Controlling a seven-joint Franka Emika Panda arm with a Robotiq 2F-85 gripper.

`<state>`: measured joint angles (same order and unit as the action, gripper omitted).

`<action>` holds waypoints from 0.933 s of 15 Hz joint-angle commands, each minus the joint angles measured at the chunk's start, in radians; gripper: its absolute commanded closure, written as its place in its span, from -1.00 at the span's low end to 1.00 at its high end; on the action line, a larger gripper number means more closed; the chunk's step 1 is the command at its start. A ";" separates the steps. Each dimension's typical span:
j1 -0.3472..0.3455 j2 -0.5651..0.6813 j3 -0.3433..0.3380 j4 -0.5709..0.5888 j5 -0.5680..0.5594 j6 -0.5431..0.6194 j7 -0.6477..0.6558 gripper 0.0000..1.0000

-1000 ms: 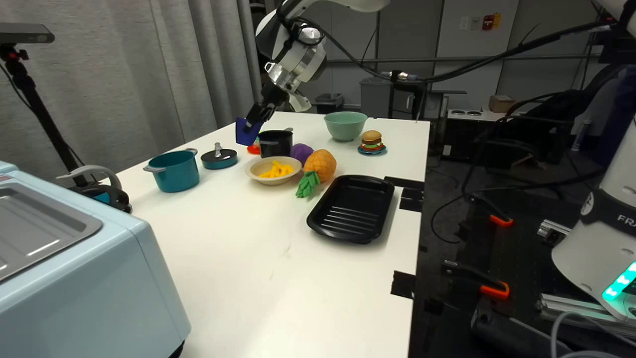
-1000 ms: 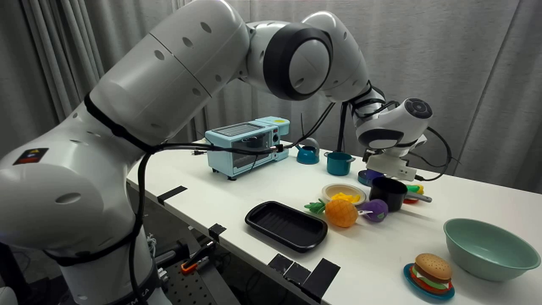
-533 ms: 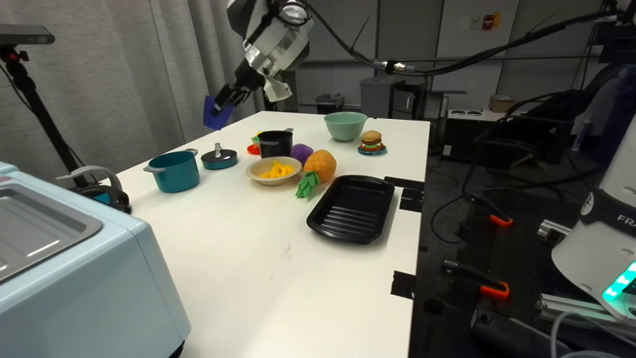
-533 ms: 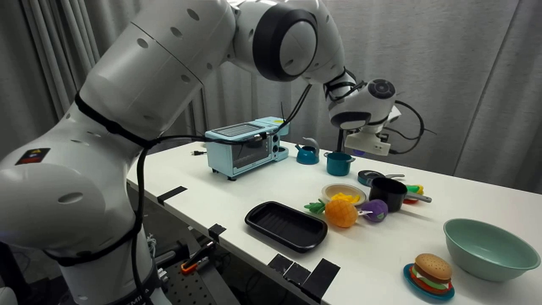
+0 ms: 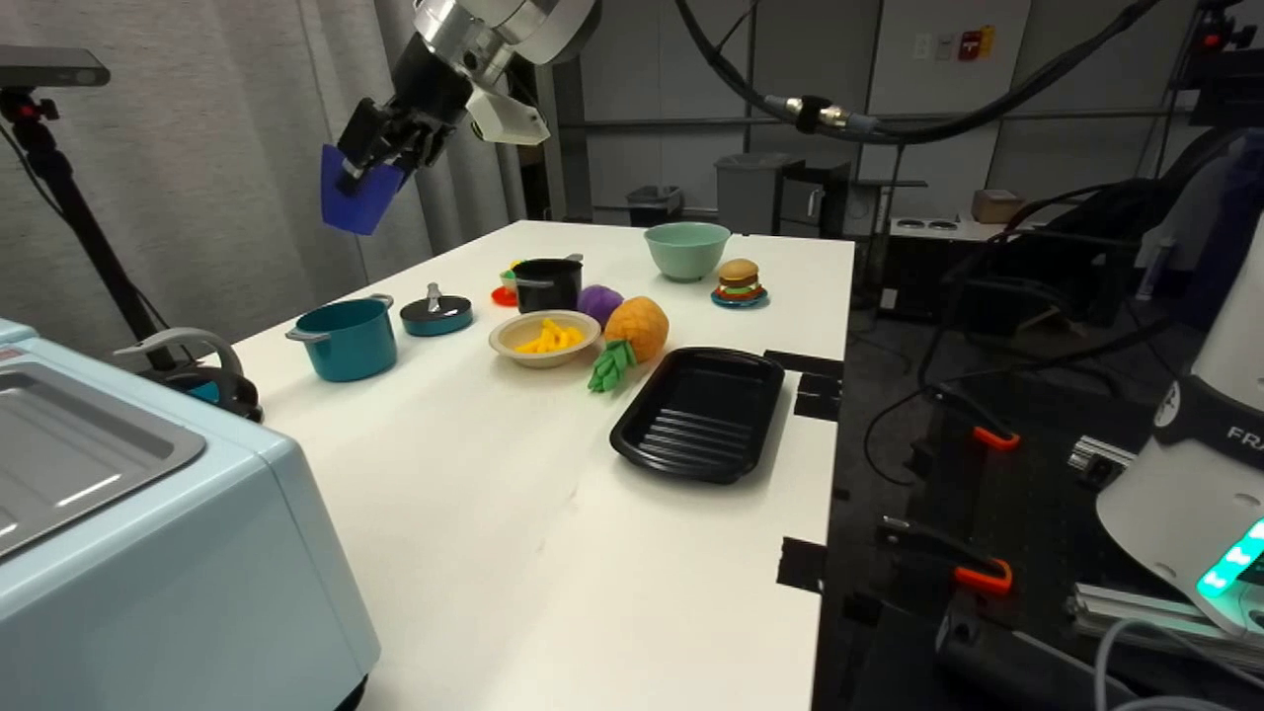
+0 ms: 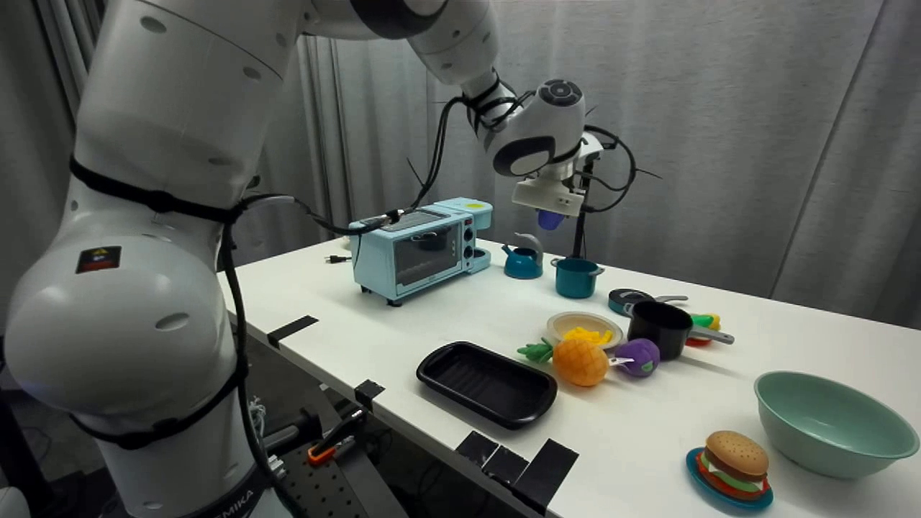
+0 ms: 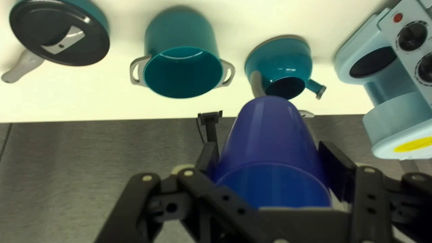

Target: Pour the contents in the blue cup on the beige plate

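The dark blue cup (image 5: 357, 197) is held in the air, tilted, behind and above the teal pot; it also shows in an exterior view (image 6: 550, 219) below the wrist. In the wrist view the cup (image 7: 270, 135) sits between both fingers of my gripper (image 7: 270, 157), which is shut on its sides near the rim. The visible part of its lighter inside wall is bare; the rest is hidden by the gripper. The beige plate (image 5: 506, 338) stands on the table with yellow pieces (image 5: 551, 339) in it, also in an exterior view (image 6: 563, 322). My gripper is away from it.
Near the cup are a teal pot (image 7: 184, 72), a teal kettle (image 7: 281, 62), a lidded pan (image 7: 60, 32) and a light-blue oven (image 6: 417, 248). Beside the plate are a black pot (image 6: 658, 331), a pineapple (image 6: 579, 362), a purple toy (image 6: 638, 357) and a black tray (image 6: 486, 385).
My gripper has lifted the blue cup and carried it left in both exterior views, from near the black pot to above the teal pot area. The plate and its yellow pieces have not moved.
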<state>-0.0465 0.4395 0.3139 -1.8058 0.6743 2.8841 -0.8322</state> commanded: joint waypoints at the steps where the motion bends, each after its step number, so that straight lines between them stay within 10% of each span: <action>1: 0.092 -0.091 -0.101 -0.127 -0.108 -0.039 0.168 -0.04; 14: 0.111 -0.082 -0.124 -0.262 -0.544 -0.133 0.515 -0.04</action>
<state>0.0360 0.3770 0.2091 -2.0167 0.2019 2.7521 -0.3773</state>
